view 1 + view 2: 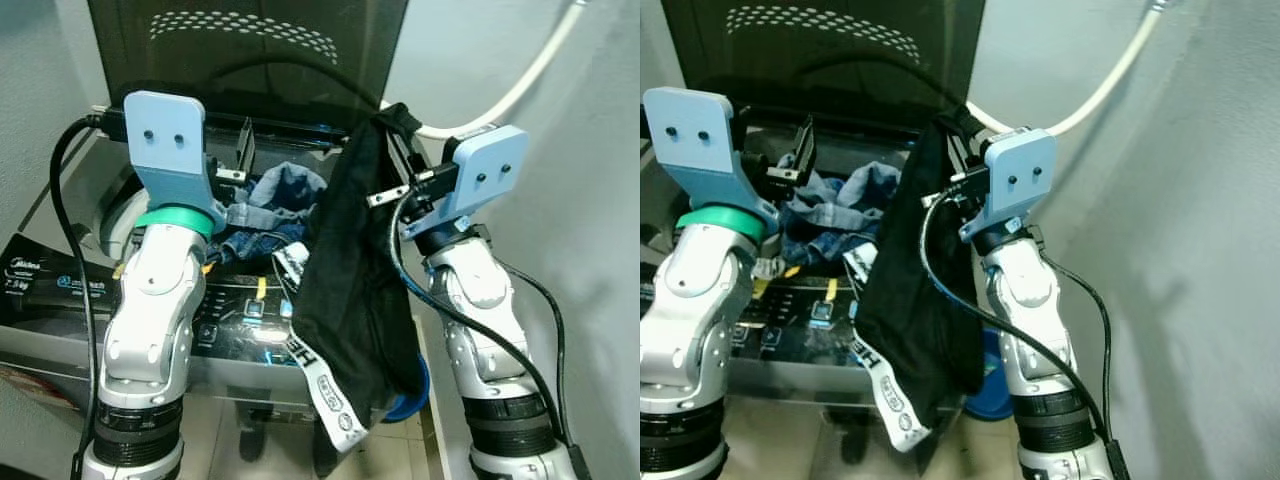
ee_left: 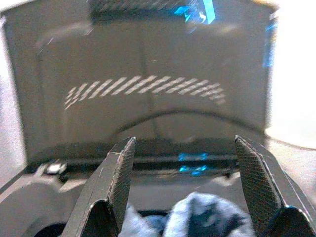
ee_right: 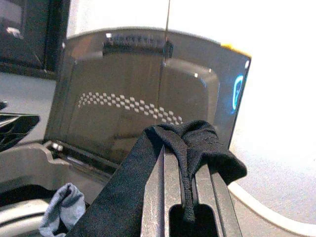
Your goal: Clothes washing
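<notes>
While the right gripper (image 1: 398, 128) pinches the black garment (image 1: 355, 290), its tail below could snag outside the washer's rim (image 1: 120, 205); the left gripper (image 2: 180, 192) gapes.

Dim, cool indoor light; head views fairly sharp, with glare on the control panel (image 1: 255, 325) at 6 o'clock. Wrist views soft and blurred, blown-out white toward 3 o'clock
</notes>
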Available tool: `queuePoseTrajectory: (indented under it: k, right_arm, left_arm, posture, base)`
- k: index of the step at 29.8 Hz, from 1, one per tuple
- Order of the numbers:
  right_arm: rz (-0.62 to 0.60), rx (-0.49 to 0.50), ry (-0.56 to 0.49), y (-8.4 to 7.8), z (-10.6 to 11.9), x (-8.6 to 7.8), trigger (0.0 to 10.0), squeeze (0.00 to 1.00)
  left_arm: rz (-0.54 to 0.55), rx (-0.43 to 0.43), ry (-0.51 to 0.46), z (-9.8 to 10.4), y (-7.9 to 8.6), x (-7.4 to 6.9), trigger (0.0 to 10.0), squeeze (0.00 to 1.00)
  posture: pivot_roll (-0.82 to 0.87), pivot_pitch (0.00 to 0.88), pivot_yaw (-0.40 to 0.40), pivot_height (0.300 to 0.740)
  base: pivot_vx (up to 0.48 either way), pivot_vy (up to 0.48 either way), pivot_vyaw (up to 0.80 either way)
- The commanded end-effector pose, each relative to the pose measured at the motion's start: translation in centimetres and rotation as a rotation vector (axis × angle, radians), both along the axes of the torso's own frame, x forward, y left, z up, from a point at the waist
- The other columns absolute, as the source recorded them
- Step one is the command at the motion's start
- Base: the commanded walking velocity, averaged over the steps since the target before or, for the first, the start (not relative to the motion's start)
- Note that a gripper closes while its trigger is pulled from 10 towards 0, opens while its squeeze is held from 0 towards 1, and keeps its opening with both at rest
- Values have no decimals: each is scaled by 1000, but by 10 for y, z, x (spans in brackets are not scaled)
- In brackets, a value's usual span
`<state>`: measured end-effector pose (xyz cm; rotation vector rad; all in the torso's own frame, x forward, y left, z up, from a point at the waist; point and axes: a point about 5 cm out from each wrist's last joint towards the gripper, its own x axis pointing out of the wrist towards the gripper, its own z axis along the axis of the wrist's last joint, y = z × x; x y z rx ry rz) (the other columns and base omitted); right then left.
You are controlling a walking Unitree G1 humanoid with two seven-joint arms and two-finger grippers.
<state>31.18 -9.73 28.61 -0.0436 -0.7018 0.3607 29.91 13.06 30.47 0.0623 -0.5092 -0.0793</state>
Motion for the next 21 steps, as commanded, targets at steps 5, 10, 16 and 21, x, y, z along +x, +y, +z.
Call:
queuePoseTrajectory:
  k: [5,10,16,21]
  right_arm:
    - [-11,8,5,-3,-3,-1,10000,0]
    - [-12,8,8,-4,-3,0,10000,0]
    - [-9,6,7,-3,-3,0,10000,0]
    - [-8,3,6,-3,-3,0,10000,0]
  left_arm:
    - [-59,4,2,2,-6,-1,10000,0]
    - [-34,3,11,0,-4,0,10000,0]
    - [-19,16,4,1,-3,2,10000,0]
    - [-14,19,6,0,-3,3,10000,0]
  posture:
    - [135,26,-5,735]
    - [135,26,-6,735]
    - [135,24,-8,735]
    - [133,20,-10,735]
  base:
    - [0,0,0]
    - [0,0,0]
    - [0,-204,0]
    - [0,-480,0]
